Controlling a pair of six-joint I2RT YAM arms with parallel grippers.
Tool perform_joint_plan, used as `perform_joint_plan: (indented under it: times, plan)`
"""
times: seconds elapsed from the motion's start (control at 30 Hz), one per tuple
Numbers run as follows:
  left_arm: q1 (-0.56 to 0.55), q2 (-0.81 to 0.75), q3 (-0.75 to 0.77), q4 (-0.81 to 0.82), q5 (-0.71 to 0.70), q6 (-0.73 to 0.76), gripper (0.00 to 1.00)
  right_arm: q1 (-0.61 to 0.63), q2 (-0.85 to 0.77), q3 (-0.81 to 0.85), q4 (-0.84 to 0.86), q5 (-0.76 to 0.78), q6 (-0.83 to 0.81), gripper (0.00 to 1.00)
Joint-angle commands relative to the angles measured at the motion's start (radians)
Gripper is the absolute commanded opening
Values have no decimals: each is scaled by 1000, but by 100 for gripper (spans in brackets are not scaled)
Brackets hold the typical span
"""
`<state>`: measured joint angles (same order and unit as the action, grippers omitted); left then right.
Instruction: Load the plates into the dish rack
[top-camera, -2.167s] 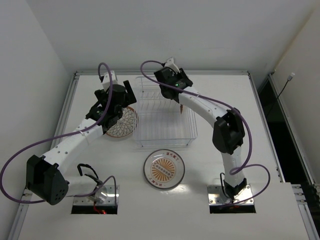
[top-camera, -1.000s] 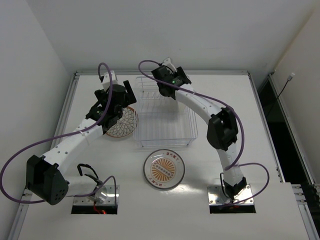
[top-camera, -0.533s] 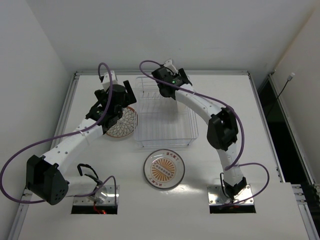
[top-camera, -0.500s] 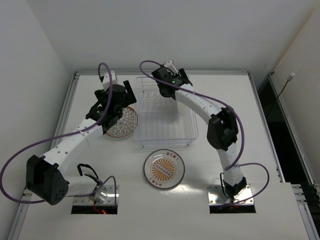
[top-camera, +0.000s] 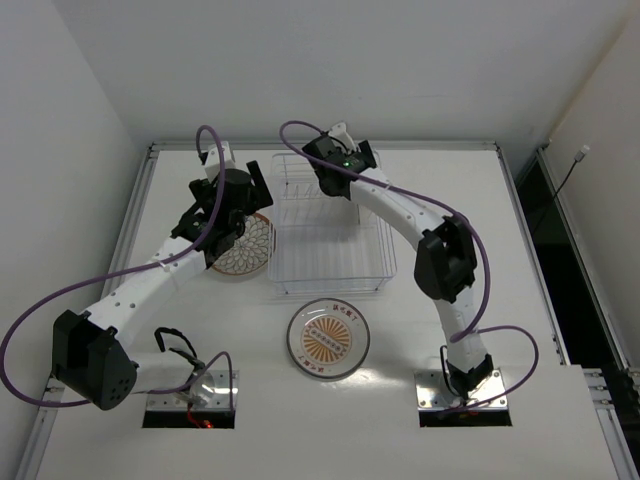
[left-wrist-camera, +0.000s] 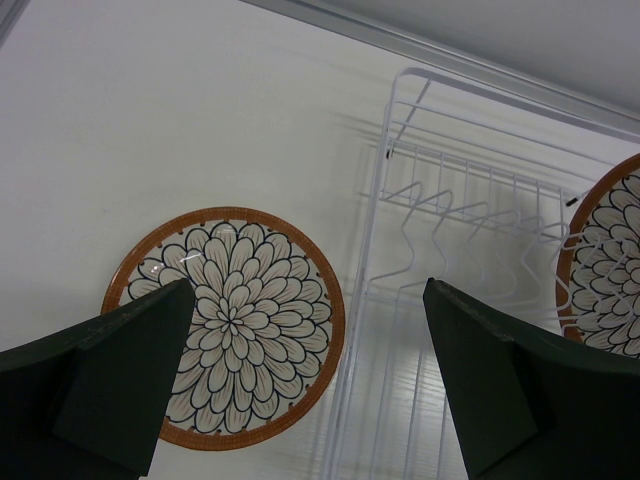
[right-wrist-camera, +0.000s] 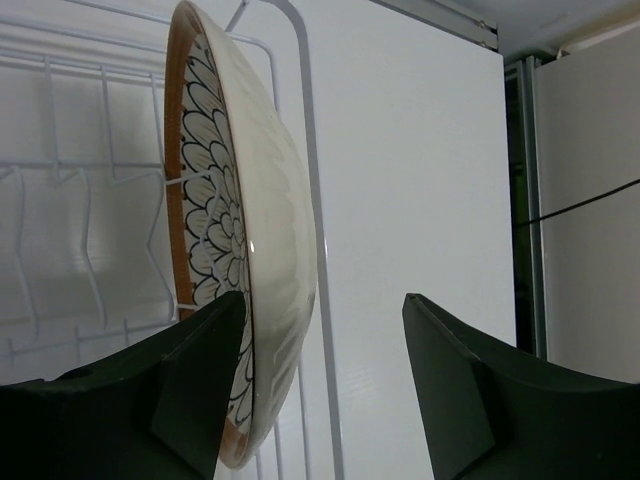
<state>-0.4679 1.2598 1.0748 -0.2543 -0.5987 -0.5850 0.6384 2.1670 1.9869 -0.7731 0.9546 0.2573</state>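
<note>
The left gripper (left-wrist-camera: 308, 292) is spread wide above the white counter (left-wrist-camera: 150, 120), its dark fingers (left-wrist-camera: 110, 370) at 7 and 5 o'clock. A brown-rimmed plate (left-wrist-camera: 225, 325) with a petal pattern lies flat at 8 o'clock, just beside the wire dish rack (left-wrist-camera: 440, 200) at 2 o'clock. A second plate (left-wrist-camera: 605, 260) of the same pattern shows in the rack at 3 o'clock, cut off by the frame edge.

A white tabletop (top-camera: 480, 220) fills the middle of the scene, smooth and matte. A silvery metal rail (top-camera: 430, 146) runs along its far edge, and another rail (top-camera: 133, 215) follows the left side. Plain pale walls close it in: a back wall (top-camera: 350, 60), a left wall (top-camera: 50, 200) and a right wall (top-camera: 610, 110). Between the tabletop and the right wall lies a dark gap (top-camera: 560, 250). A thin black cable with a small white plug (top-camera: 581, 153) hangs against the right wall. Two dark rectangular cutouts (top-camera: 165, 418) (top-camera: 440, 418) sit at the near edge.
</note>
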Motion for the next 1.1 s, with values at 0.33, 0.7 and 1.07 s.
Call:
perform_joint_plan:
  times: [0.33, 0.7, 1.07]
  plan:
    - [0, -30, -1, 23, -4, -15, 100, 6, -350, -26, 40, -215, 94, 64]
    - [0, -30, -10, 32, -23, -6, 100, 17, -956, -859, 372, -617, 253, 44]
    - [0, -20, -10, 23, -24, -6, 100, 72, -1407, -1448, 570, -827, 536, 44]
